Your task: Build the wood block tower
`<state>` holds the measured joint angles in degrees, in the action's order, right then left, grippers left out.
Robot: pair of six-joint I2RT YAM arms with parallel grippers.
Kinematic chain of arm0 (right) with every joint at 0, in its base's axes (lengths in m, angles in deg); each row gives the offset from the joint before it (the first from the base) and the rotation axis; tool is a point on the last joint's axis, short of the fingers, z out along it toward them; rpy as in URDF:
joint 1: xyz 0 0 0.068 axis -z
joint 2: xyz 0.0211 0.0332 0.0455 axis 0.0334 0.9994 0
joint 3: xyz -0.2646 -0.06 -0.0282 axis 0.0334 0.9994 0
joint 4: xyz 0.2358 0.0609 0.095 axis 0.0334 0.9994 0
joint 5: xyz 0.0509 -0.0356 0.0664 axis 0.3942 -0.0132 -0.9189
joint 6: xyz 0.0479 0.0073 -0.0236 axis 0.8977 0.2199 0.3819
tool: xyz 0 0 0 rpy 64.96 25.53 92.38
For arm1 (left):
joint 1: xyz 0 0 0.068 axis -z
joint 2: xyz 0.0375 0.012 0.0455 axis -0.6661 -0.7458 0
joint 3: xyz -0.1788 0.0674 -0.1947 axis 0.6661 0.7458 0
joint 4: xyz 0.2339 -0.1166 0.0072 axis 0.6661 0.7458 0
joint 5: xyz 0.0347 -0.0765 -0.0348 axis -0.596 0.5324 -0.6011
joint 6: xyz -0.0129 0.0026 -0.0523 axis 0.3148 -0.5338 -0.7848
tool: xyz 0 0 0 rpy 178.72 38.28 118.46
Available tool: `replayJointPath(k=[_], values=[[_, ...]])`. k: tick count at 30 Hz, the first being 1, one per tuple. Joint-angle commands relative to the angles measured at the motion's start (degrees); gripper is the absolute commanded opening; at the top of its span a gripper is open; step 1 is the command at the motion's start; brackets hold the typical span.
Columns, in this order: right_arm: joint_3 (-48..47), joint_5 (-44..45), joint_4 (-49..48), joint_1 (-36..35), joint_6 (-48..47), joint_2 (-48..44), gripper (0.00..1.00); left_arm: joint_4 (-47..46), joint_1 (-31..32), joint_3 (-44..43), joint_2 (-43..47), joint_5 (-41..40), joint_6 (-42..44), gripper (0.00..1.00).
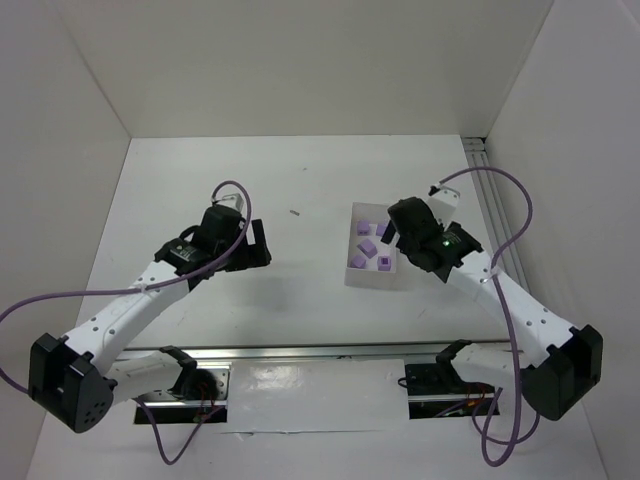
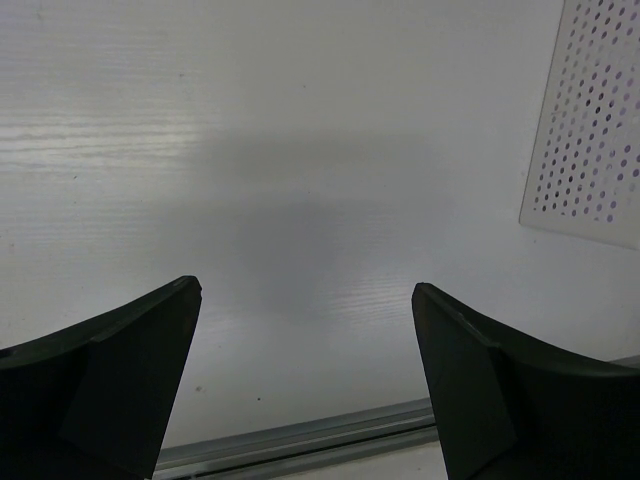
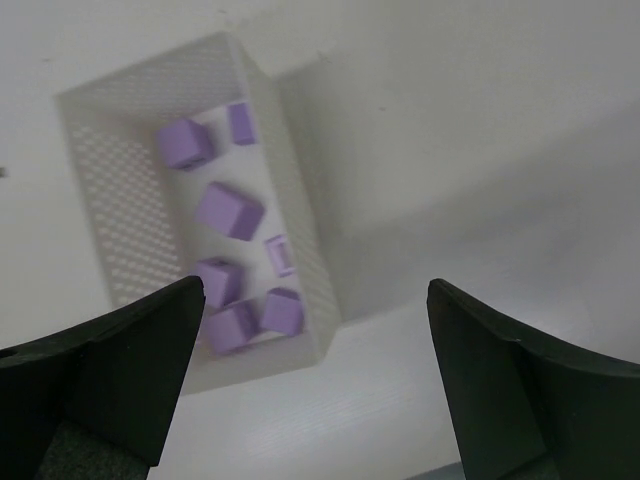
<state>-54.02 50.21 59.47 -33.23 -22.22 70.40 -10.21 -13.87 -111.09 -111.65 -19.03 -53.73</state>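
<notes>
Several lilac wood blocks (image 1: 367,247) lie loose in a shallow white perforated tray (image 1: 352,275) right of the table's centre. The right wrist view looks down on the same blocks (image 3: 229,210) scattered inside the tray (image 3: 100,190). My right gripper (image 1: 402,228) hovers over the tray's right side. It is open (image 3: 315,288), with nothing between its fingers. My left gripper (image 1: 262,243) is left of centre, well apart from the tray. It is also open and empty (image 2: 305,287) over bare table. The tower is out of view.
The tray's perforated wall (image 2: 590,120) shows at the right of the left wrist view. A metal rail (image 1: 320,352) runs along the near edge, and another rail (image 1: 490,200) along the right side. A small dark speck (image 1: 295,212) lies on the table. White walls enclose the table.
</notes>
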Motion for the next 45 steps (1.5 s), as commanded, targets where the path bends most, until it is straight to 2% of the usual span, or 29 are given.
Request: replayJointPath(k=[1,3,10,16,18,20,23,25,29,32,36,37,40,41,45], values=[[-7.5,-0.2,-3.5,-5.1,-1.5,2.0,0.99,3.7,0.1,-4.3,0.0,-2.6,-0.9,1.0],[-10.5,1.2,-4.3,-8.7,-1.5,5.4,0.99,4.3,0.1,-4.8,0.6,-2.6,-0.9,1.0],[-18.4,4.8,-3.7,-13.6,-1.5,18.4,0.93,4.9,0.1,-4.3,2.5,-3.6,-0.4,1.0],[-18.4,8.7,-1.8,-12.8,-0.6,20.5,0.87,5.5,-0.4,-5.5,3.0,-1.7,0.9,1.0],[-18.4,9.2,-0.9,-11.4,-0.6,18.3,0.88,4.5,0.5,-7.1,2.3,1.6,1.6,0.95],[-15.0,7.2,-5.5,-8.0,-5.2,13.5,0.88,3.1,2.1,-11.3,-0.6,6.9,2.3,0.91],[-13.2,-4.3,-10.7,-2.4,-12.6,8.9,0.88,3.8,4.4,-17.5,-5.9,6.4,1.1,0.92],[-13.8,-7.6,-10.7,-1.6,-14.9,8.9,0.88,4.3,4.4,-19.7,-7.9,4.7,1.0,0.92],[-18.7,-11.0,-8.7,-3.9,-17.7,16.6,0.88,5.1,4.4,-22.8,-9.7,2.1,-0.5,0.93],[-19.2,-13.5,-11.7,-4.7,-18.3,21.4,0.88,5.1,4.4,-23.4,-9.7,1.5,-1.1,0.93],[-18.7,-15.4,-14.3,-5.3,-18.3,27.3,0.77,5.7,4.4,-22.7,-8.9,0.9,-1.1,0.93],[-19.3,-15.4,-14.9,-5.3,-18.3,28.4,0.71,5.7,4.4,-22.2,-8.9,0.3,-1.1,0.93],[-20.5,-16.0,-14.9,-5.8,-18.3,32.8,0.6,5.7,4.4,-21.7,-7.7,-0.3,-1.1,0.94],[-20.5,-16.0,-14.9,-6.4,-18.3,33.7,0.52,6.2,4.4,-21.0,-7.7,-0.3,-1.1,0.94],[-22.7,-14.7,-14.1,-6.4,-17.3,38.2,0.46,6.8,4.4,-21.0,-7.7,-0.8,-1.1,0.94]])
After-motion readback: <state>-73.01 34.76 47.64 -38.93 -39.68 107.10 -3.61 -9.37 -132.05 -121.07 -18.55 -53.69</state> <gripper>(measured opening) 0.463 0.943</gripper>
